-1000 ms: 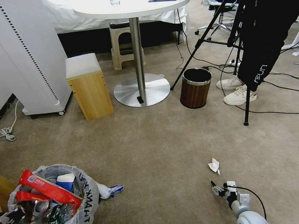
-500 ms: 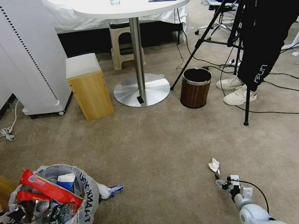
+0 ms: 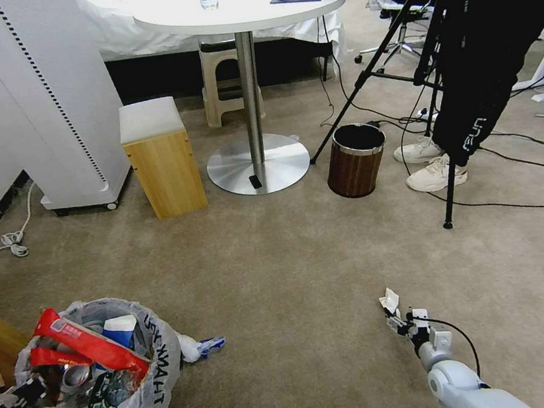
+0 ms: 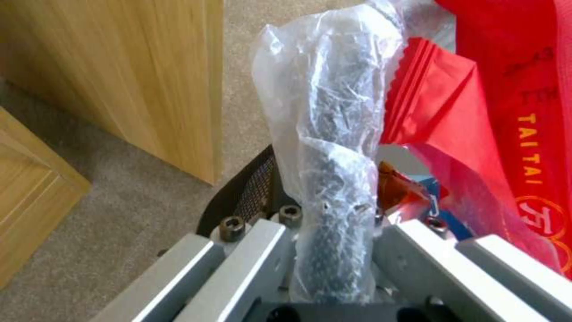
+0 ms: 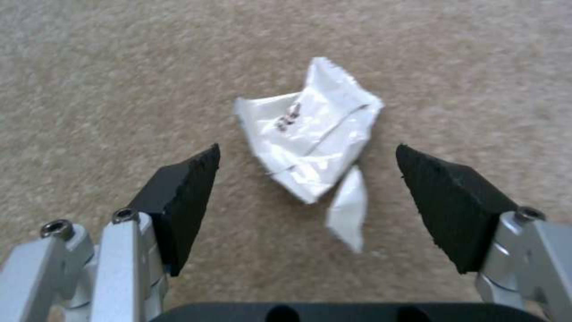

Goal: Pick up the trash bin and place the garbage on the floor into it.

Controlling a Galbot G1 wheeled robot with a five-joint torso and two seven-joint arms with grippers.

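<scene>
R end effector (image 5: 307,179) advanced; straddles wrapper (image 5: 310,143)

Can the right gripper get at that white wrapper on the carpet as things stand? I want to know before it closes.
Probably yes. The right gripper is open, its pads either side of the white wrapper, which lies alone on bare carpet. It is just short of the wrapper.

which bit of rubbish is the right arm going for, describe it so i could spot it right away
Start at the round white table and come straight toward the robot over the bare beige carpet. There, just ahead of the right gripper with its jaws spread wide, lies a small crumpled white wrapper. It lies apart on the floor, while the other litter is heaped in or lies just beside the bag-lined trash bin that the left gripper clamps by the rim.
</scene>
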